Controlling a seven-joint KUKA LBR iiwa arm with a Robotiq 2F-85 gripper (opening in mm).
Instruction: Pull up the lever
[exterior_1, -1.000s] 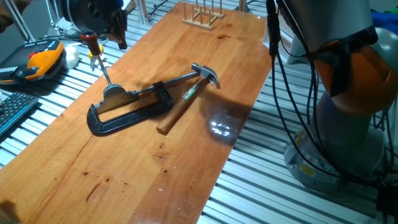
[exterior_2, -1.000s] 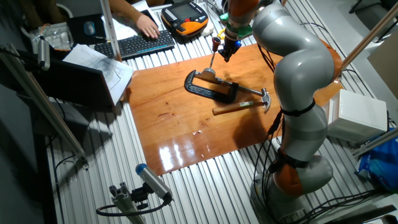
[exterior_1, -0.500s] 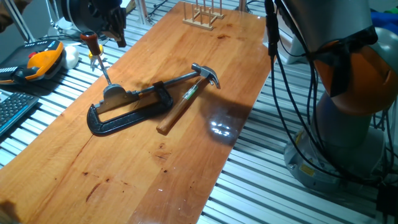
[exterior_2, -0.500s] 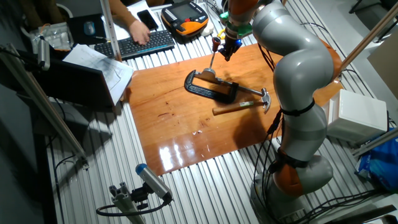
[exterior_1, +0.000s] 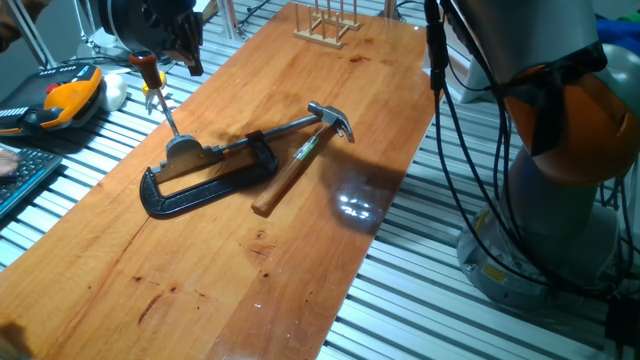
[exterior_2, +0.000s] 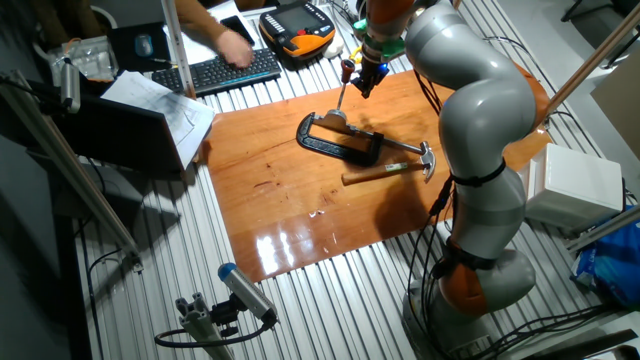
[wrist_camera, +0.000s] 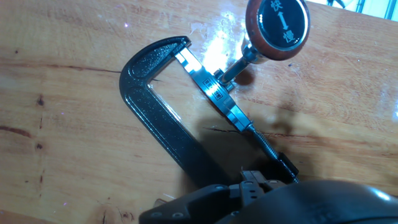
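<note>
The lever (exterior_1: 160, 105) is standing nearly upright near the worktop's (exterior_1: 300, 260) far left edge, its thin silver rod rising from a rounded grey base held in a black C-clamp (exterior_1: 205, 180) and leaning slightly away, dark-red knob uppermost. The claw (exterior_1: 172, 42) is hanging just beside the knob; its fingers are shut on nothing. A wooden-handled hammer (exterior_1: 300, 160) is lying against the clamp on glossy, reddish wood, with ribbed aluminium framing around it.
</note>
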